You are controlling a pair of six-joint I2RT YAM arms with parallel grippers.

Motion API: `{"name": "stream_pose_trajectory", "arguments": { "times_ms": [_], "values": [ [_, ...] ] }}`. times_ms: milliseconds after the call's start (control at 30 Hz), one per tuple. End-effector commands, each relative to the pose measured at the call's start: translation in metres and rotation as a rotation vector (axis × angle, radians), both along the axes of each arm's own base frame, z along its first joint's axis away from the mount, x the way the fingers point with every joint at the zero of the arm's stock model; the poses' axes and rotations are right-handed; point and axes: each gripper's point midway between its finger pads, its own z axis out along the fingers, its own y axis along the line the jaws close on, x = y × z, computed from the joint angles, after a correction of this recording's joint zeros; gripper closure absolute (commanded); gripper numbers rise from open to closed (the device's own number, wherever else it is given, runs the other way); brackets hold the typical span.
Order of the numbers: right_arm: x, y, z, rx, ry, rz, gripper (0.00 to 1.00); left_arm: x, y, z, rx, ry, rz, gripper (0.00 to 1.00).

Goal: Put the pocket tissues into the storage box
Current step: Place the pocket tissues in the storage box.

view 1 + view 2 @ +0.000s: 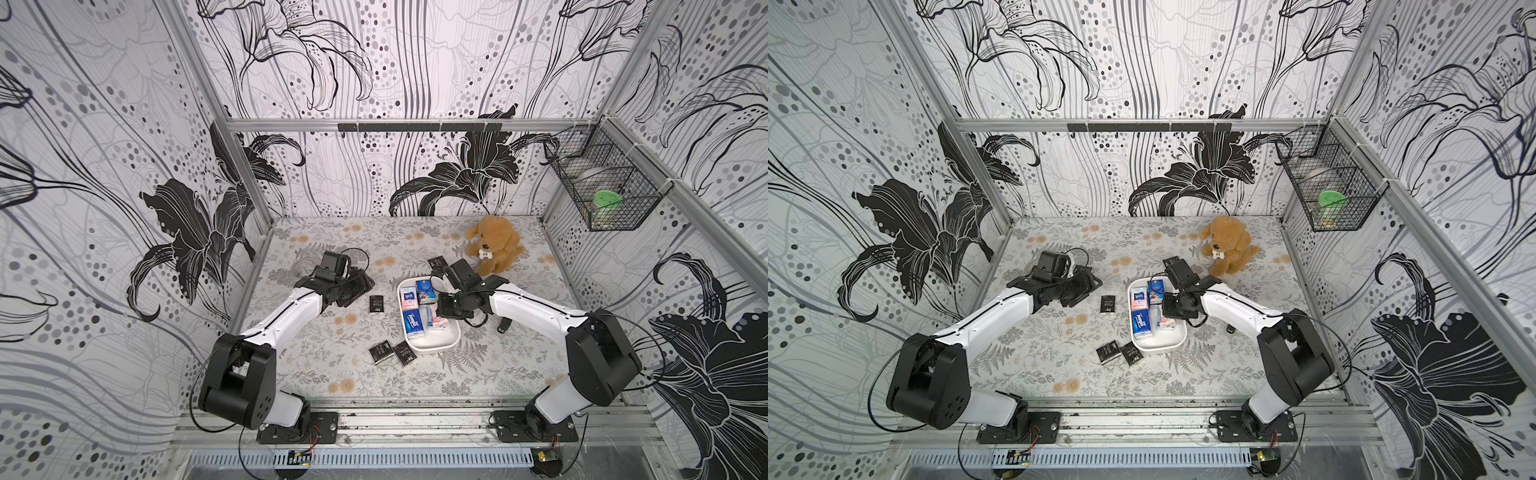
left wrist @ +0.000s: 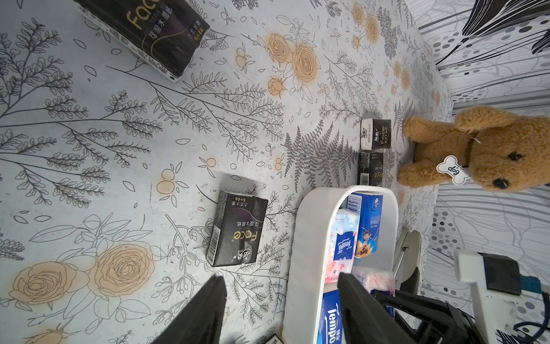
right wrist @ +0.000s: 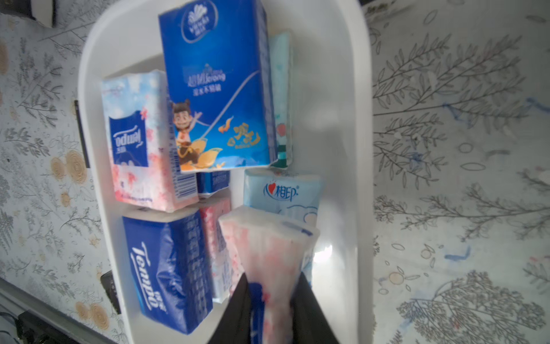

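Note:
The white storage box (image 1: pixel 432 345) (image 1: pixel 1158 343) sits mid-table with several pocket tissues in it, among them a dark blue packet (image 1: pixel 412 321) (image 3: pixel 169 268). My right gripper (image 3: pixel 272 286) (image 1: pixel 442 309) hangs over the box, shut on a pink-white packet (image 3: pixel 268 238). Black packets lie outside on the table: two left of the box (image 1: pixel 376 306) (image 2: pixel 238 229), two by its near corner (image 1: pixel 382 351) (image 1: pixel 405 353), and two behind it (image 2: pixel 375 134) (image 2: pixel 370 169). Left of the box, low over the table, my left gripper (image 2: pixel 279 277) (image 1: pixel 365 286) is open and holds nothing.
A brown plush dog (image 1: pixel 494 245) sits behind the box at the back right. A black wire basket (image 1: pixel 602 187) hangs on the right wall. A slim black stick (image 1: pixel 503 326) lies right of the box, under my right arm.

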Motion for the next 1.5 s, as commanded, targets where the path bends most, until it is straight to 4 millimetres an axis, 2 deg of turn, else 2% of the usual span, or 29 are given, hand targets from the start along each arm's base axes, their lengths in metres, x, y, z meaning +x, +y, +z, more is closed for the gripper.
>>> {"name": "stream_pose_trajectory", "arguments": {
  "times_ms": [0,167,233,333,400,433,500,567,633,733,833,900,933,1000,1267,1467],
  "values": [
    [0.011,0.004,0.008,-0.009,-0.036,-0.025,0.74,-0.001,0.003,0.005,0.013,-0.029,0.011,0.35],
    [0.013,0.002,0.015,-0.076,-0.054,-0.029,0.49,0.000,0.002,0.004,0.004,-0.024,0.011,0.36],
    [0.012,-0.002,0.020,-0.110,-0.060,-0.035,0.44,0.000,0.002,0.005,0.003,-0.030,0.008,0.35],
    [0.012,-0.009,0.028,-0.141,-0.074,-0.062,0.42,0.000,0.001,0.005,0.004,-0.029,0.008,0.36],
    [0.011,-0.014,0.034,-0.159,-0.079,-0.079,0.45,0.000,0.001,0.004,0.003,-0.028,0.007,0.35],
    [0.011,-0.015,0.037,-0.165,-0.080,-0.086,0.49,-0.001,0.002,0.003,0.004,-0.026,0.007,0.36],
    [0.008,-0.017,0.039,-0.194,-0.073,-0.091,0.67,-0.001,0.001,0.002,0.003,-0.026,0.007,0.35],
    [0.006,-0.018,0.040,-0.227,-0.071,-0.081,0.79,-0.001,0.001,0.001,0.003,-0.025,0.006,0.36],
    [0.004,-0.018,0.033,-0.250,-0.052,-0.062,0.85,-0.001,0.001,-0.001,0.001,-0.022,0.003,0.35],
    [0.002,-0.008,0.027,-0.242,-0.047,-0.007,0.82,0.000,0.000,-0.001,0.000,-0.022,0.000,0.36],
    [0.003,-0.007,0.020,-0.260,-0.048,0.031,0.66,-0.002,0.002,-0.001,0.010,-0.024,-0.002,0.35],
    [0.006,-0.005,0.022,-0.258,-0.059,0.046,0.60,-0.003,0.002,-0.002,0.014,-0.020,-0.004,0.36],
    [0.007,-0.002,0.014,-0.269,-0.040,0.059,0.56,-0.003,0.002,-0.003,0.016,-0.017,-0.003,0.35],
    [0.008,0.001,0.010,-0.270,-0.026,0.068,0.53,-0.004,0.002,-0.003,0.013,-0.015,-0.004,0.36],
    [0.005,0.004,-0.011,-0.253,0.038,0.008,0.54,-0.003,0.002,0.000,0.011,-0.023,-0.002,0.36],
    [0.009,0.000,-0.013,-0.236,0.042,-0.121,0.68,-0.003,0.001,0.002,0.009,-0.025,-0.004,0.36]
  ]
}}
